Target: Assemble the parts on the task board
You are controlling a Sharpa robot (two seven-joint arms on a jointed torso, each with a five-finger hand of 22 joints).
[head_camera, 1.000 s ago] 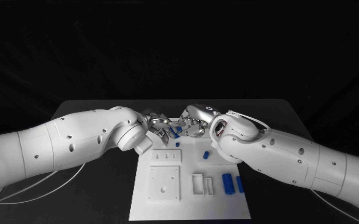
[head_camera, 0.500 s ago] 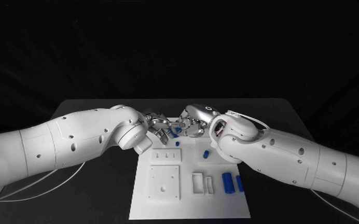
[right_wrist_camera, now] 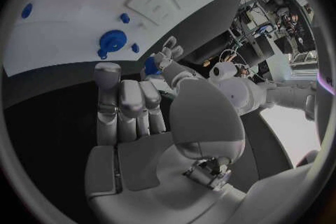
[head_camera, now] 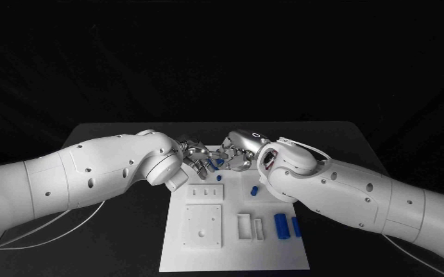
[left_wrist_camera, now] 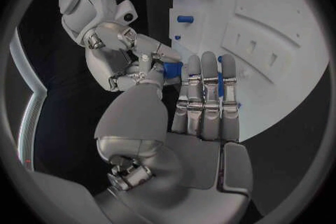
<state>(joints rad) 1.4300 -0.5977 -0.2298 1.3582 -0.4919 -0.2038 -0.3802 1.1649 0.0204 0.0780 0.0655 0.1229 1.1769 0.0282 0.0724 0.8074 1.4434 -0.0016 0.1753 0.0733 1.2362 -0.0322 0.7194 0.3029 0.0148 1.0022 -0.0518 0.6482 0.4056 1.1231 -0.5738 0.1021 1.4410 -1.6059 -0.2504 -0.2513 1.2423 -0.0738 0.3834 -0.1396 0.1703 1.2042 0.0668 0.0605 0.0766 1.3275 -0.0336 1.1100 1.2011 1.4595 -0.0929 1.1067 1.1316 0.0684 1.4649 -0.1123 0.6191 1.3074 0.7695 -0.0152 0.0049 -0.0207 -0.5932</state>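
Task board (head_camera: 236,251) carries several loose blue parts (head_camera: 281,226); both hands meet.

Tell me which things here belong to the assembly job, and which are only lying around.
For the job:
task board
blue part held between both hands
left hand
right hand
loose blue parts on the board

Only around:
black table
cable under the left arm

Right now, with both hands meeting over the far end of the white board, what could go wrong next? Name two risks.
1. The left hand and right hand crowd round one blue part; it could slip and drop during a handover.
2. Loose blue pieces lie near the right arm, such as the short peg; a sweep of that arm might knock them off the board.
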